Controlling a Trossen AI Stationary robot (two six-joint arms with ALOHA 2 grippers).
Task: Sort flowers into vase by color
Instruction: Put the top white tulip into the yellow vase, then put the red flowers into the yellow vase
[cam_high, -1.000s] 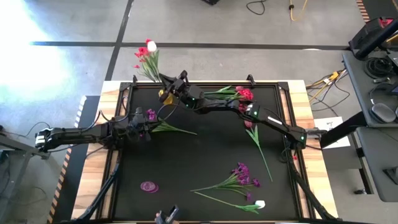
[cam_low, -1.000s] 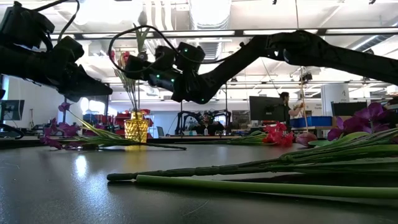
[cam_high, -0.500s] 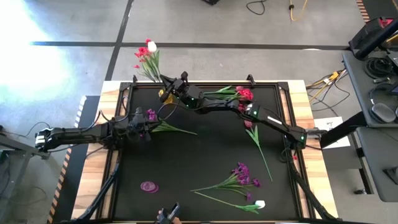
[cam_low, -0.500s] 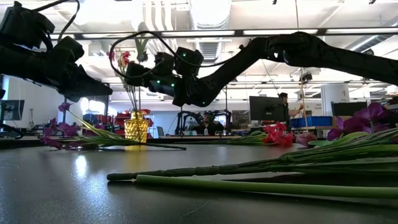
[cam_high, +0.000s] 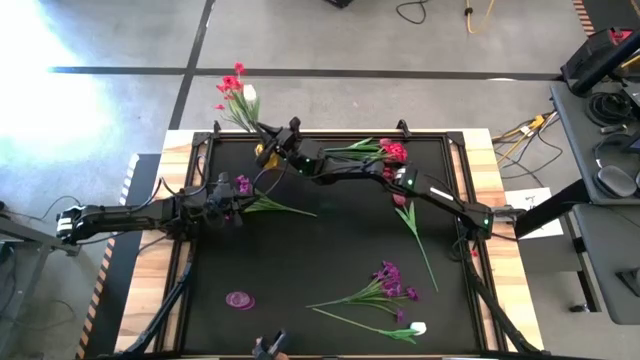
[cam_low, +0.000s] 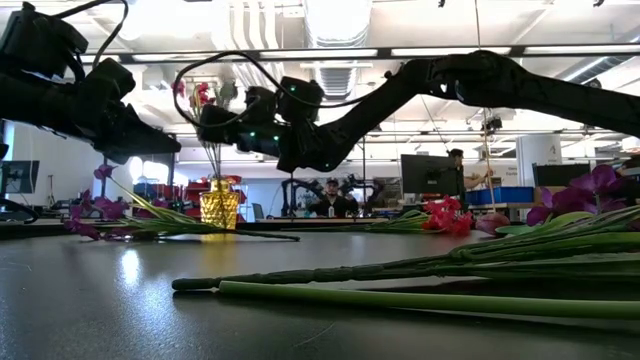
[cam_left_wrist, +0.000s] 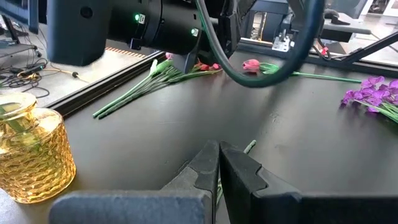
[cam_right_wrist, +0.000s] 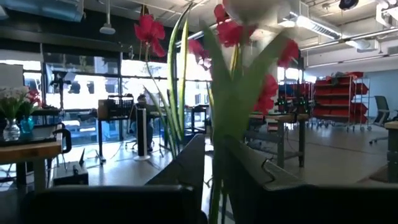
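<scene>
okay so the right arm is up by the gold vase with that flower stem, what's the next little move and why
Probably open the right pincer wider and back away: the red flowers already stand in the gold vase, and the stem sits between the barely parted fingers. The left pincer waits shut by a purple sprig.

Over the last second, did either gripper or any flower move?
The right gripper above the gold vase began to loosen on the white-bud stem, whose bloom shifted slightly down beside the red flowers already standing in the vase. The left gripper stayed shut over the purple sprig; the flowers lying on the table did not move.
</scene>
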